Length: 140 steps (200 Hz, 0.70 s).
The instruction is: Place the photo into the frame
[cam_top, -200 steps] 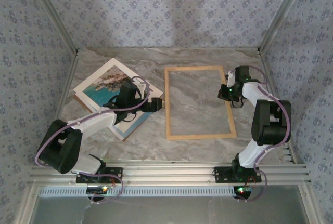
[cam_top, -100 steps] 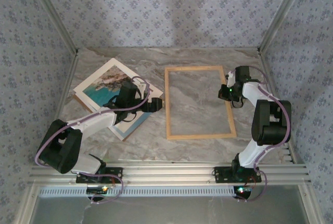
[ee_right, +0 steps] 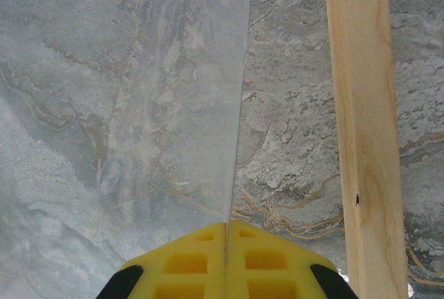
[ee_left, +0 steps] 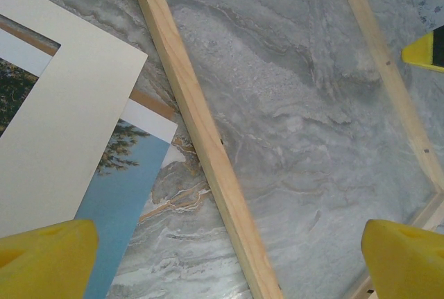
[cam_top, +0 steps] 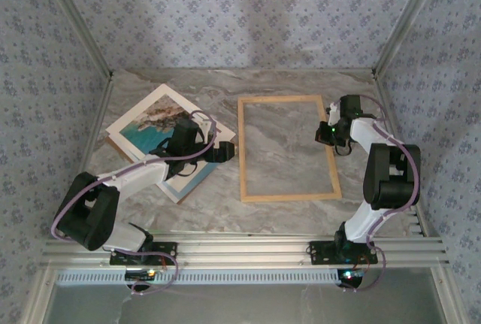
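While left end effector (ee_left: 222, 261) gapes, right end effector (ee_right: 227, 231) clenched, seemingly on pane (ee_right: 173, 91) edge

Grey marbled stone-look tabletop (cam_top: 285, 215) underneath everything. Pale blue floral-patterned wallpaper walls (cam_top: 248, 16) on three sides. Silver aluminium rails (cam_top: 248, 252) along the near edge. At left, flat cream card mat (ee_left: 69, 132) with a cut-out window, and a thin strip of plain brown backing board (ee_left: 154, 103) just past its corner.

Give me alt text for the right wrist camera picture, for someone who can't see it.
The right gripper, its yellow fingers shut, pinches the near edge of a clear pane that runs away over a grey marble table. A light wooden frame rail lies along the right.
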Each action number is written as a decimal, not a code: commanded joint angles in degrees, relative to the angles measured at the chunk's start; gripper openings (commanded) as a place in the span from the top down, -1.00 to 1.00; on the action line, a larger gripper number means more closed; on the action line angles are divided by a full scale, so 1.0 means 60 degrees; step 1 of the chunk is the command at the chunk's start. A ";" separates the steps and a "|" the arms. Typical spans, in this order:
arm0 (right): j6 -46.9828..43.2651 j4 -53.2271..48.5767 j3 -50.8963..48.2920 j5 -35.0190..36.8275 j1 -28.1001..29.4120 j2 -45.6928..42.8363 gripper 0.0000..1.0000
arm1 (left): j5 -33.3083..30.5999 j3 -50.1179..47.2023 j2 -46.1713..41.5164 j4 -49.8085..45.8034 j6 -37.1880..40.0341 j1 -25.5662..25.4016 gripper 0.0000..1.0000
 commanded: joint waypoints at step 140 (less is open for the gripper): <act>-0.0008 -0.0194 0.0497 0.0168 -0.0092 0.0315 1.00 | 0.0125 0.0160 0.0059 -0.0061 0.0205 -0.0050 -0.95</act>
